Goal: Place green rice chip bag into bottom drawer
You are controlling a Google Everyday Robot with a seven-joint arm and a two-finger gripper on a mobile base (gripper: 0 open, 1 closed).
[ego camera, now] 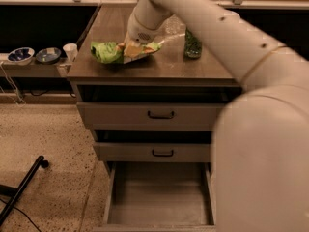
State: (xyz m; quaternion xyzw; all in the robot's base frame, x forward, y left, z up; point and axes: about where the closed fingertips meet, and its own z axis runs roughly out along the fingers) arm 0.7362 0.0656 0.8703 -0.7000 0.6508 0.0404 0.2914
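Note:
The green rice chip bag (110,52) lies crumpled on the wooden cabinet top (145,69), left of centre. My gripper (131,48) comes down from the upper right and sits on the bag's right half, shut on it, with the bag bunched around it. The bag's right end is lifted a little off the top. The bottom drawer (159,197) is pulled open below, its flat floor bare. My white arm fills the right side of the view and hides the cabinet's right edge.
A green can (193,45) stands on the cabinet top to the right of the bag. The two upper drawers (161,115) with black handles are slightly ajar. Two bowls (21,55) and a white cup (70,50) sit on a low shelf at left.

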